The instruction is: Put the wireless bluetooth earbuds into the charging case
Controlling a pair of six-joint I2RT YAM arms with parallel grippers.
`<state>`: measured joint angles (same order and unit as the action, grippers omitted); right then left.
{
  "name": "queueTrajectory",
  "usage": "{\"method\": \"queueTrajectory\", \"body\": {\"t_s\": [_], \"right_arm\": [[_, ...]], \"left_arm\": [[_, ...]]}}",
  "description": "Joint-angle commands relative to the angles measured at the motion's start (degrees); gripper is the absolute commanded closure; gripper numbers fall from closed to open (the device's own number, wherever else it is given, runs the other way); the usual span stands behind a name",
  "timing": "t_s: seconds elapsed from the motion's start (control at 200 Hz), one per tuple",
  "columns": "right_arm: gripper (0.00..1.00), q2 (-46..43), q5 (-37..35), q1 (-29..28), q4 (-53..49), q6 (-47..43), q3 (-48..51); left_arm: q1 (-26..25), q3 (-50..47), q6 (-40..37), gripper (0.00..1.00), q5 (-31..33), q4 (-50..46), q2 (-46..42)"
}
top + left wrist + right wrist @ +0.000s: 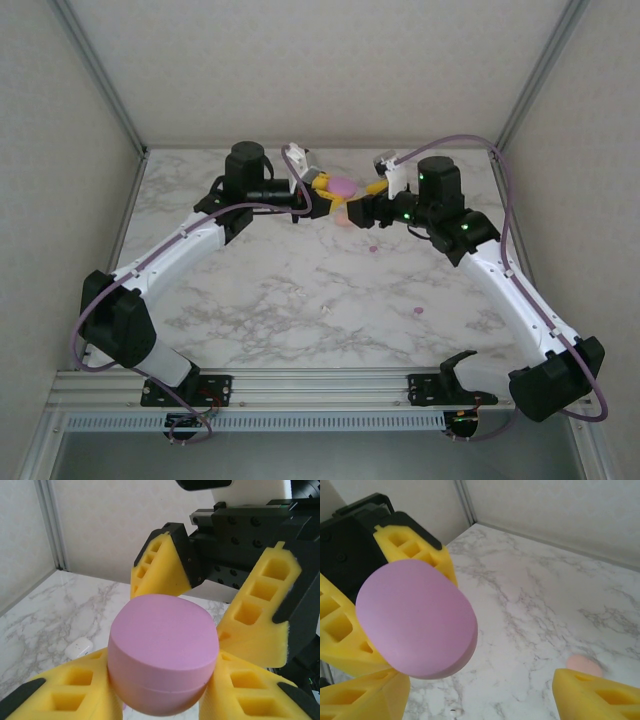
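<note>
Top: left gripper (328, 192) clamps the purple case (343, 186) above the table's (260, 290) far edge, right gripper (365, 195) gaping beside it, two purple buds (372, 248) lying right of centre. Left wrist: left fingers (65, 690) pinch the case (162, 655). Right wrist: right fingers (600, 695) stand wide apart.

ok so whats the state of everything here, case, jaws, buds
purple case: lid shut, held up off the table
left gripper: jaws shut on the purple case
right gripper: jaws open, holding nothing
purple earbud: loose on the table, not in a case
second purple earbud: loose on the table too
peach item: on the table, too blurred to tell open or shut
</note>
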<state>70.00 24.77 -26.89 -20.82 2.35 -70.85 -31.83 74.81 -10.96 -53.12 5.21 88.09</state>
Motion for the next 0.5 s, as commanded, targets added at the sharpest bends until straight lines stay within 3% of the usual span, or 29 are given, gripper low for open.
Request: {"method": "queueTrajectory", "body": {"t_s": [0.0,0.29,0.496], "right_arm": [[0.26,-0.3,-2.0,-0.2,2.7,1.1,0.8],[0.32,-1.1,-5.6,-0.1,3.8,3.6,1.2],[0.33,-2.3,-3.0,0.9,4.7,7.2,1.4]], "left_arm": [[-0.7,1.9,-2.3,0.74,-2.0,-2.6,-0.8],[-0.8,2.8,-5.4,0.75,-1.8,-6.9,-1.1],[-0.9,3.1,-7.1,0.76,-0.9,-9.0,-0.9]]}}
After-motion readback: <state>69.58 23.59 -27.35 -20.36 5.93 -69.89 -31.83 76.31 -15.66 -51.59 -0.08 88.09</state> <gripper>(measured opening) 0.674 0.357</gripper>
